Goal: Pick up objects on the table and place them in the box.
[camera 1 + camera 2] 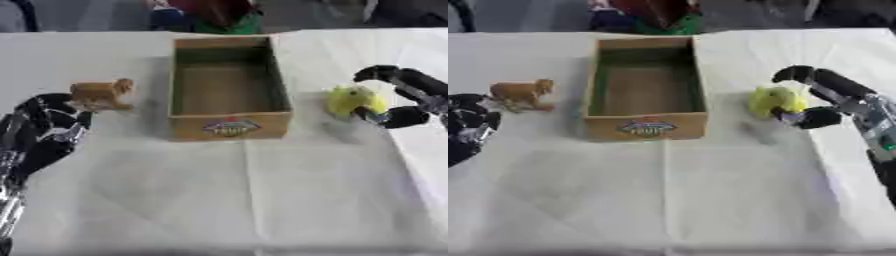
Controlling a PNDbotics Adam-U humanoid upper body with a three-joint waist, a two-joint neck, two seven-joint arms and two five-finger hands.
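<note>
the right hand (826, 100) has its fingers (802, 73) curled over the top of the yellow-green ball-shaped toy (773, 101) and its thumb hooked in low on the near side, so the toy sits between them; only the thumb looks to touch it, the fingertips are still clear above it, so it is not pinched yet. the toy rests on the white tablecloth (710, 200) just to the right of the open cardboard box (646, 127), which lies with its long axis running away from the robot and appears to hold nothing. the box is therefore to the left of this hand, a short carry across its right wall. on the far side of the box, the left hand (48, 127) rests with fingers curled and nothing in them, just beside a small brown toy animal (103, 93) that stands on the cloth, its body lying roughly across the view, head toward the box. each hand is nearer its own toy; the right one seems further along.
</note>
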